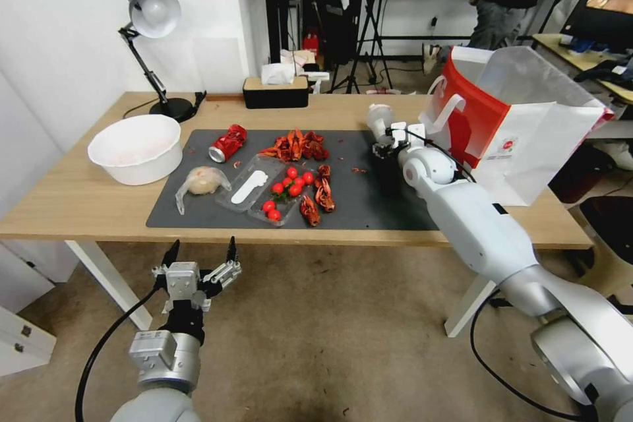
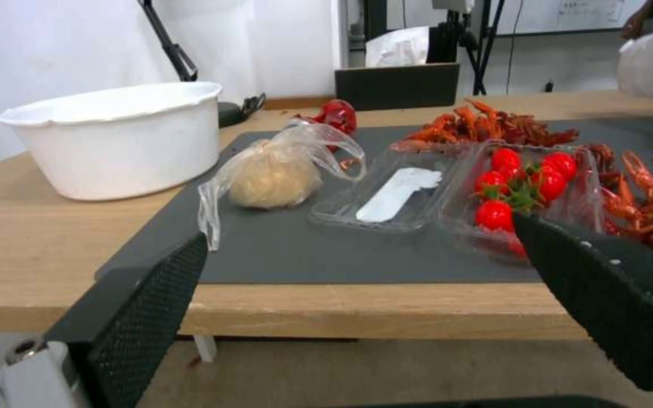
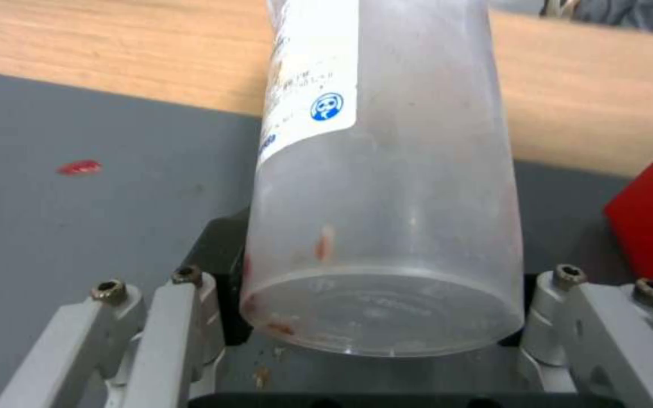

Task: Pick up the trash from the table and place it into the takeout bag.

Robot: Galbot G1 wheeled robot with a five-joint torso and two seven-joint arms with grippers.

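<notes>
Your right gripper (image 1: 389, 145) sits right of centre in the head view, over the right end of the dark mat (image 1: 369, 201), and its jaws are clamped on the clear plastic cup (image 1: 379, 120). In the right wrist view you see the cup (image 3: 387, 187) from its base, wedged between the two metal linkages, with a white label on its side and reddish smears near the bottom. The cup's top end points toward the upper part of the head frame, just left of the takeout bag (image 1: 527, 138), which stands open at the right end of the table (image 1: 79, 201) with its red side panel facing the gripper.

Your left gripper (image 1: 201, 254) hangs in the lower left of the head view, below the table's front edge, with its fingers (image 2: 145, 317) spread wide and nothing between them.

Still on the mat you have the crushed red can (image 1: 227, 143) in the upper left part, and the wrapped pale lump (image 1: 201, 181) below it, next to a clear tray (image 1: 254, 188). Cherry tomatoes (image 1: 290, 184) and crayfish shells (image 1: 297, 145) lie around the mat's middle. The large white bowl (image 1: 135, 148) stands on the wood left of the mat.
</notes>
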